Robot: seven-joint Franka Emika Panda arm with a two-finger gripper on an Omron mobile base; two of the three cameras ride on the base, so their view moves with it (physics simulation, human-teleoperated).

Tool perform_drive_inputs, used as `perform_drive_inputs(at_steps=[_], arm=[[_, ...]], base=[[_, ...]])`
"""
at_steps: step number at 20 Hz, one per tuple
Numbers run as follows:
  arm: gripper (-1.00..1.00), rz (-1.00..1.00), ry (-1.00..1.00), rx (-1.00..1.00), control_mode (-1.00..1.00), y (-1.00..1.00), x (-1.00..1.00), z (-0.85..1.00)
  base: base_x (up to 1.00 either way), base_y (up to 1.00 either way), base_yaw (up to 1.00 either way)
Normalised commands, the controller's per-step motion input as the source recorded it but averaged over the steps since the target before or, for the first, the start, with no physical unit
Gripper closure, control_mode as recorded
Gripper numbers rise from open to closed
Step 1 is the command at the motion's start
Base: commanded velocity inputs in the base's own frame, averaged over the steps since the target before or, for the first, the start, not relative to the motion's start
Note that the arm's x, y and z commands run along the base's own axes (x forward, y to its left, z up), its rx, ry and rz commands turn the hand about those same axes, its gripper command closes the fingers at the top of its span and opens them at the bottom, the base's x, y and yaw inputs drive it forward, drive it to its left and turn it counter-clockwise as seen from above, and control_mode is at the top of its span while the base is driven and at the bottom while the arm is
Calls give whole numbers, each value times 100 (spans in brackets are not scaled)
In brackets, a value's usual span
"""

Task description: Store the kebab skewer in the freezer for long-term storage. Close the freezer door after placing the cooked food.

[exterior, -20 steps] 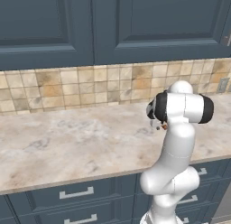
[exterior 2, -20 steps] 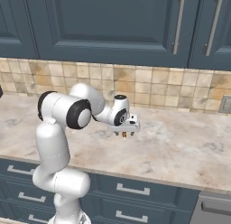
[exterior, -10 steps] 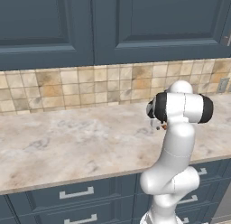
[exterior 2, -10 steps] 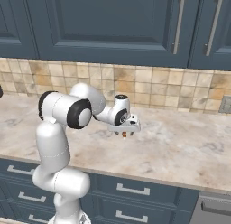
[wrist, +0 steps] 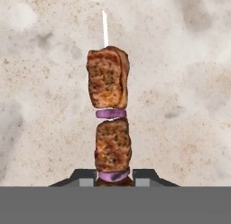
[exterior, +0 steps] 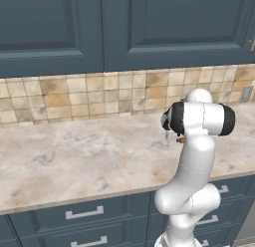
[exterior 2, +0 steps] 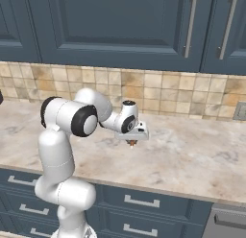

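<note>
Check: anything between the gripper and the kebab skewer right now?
Nothing visible. In the hand view the gripper has its two fingertips on either side of the kebab skewer at its near end, apparently gripping it. The right base view shows the skewer under the hand, on the marble counter. The freezer is not in these views.

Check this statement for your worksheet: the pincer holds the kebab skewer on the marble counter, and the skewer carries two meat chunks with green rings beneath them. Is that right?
One detail is wrong. The rings are purple, not green, as the hand view shows. The rest stands: the pincer grips the kebab skewer on the marble counter, and two meat chunks show on it.
</note>
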Motion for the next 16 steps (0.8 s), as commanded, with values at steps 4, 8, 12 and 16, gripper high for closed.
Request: perform_drive_inputs(at_steps=[4,8,12,16], arm=[[100,-6,0,0,-100,6,0,0],[100,-14,-1,0,-100,13,-26,16],[100,-17,-2,0,-100,35,-58,32],[100,-14,-2,0,-100,47,-55,44]], base=[[0,0,0],[0,0,0],[0,0,0],[0,0,0]])
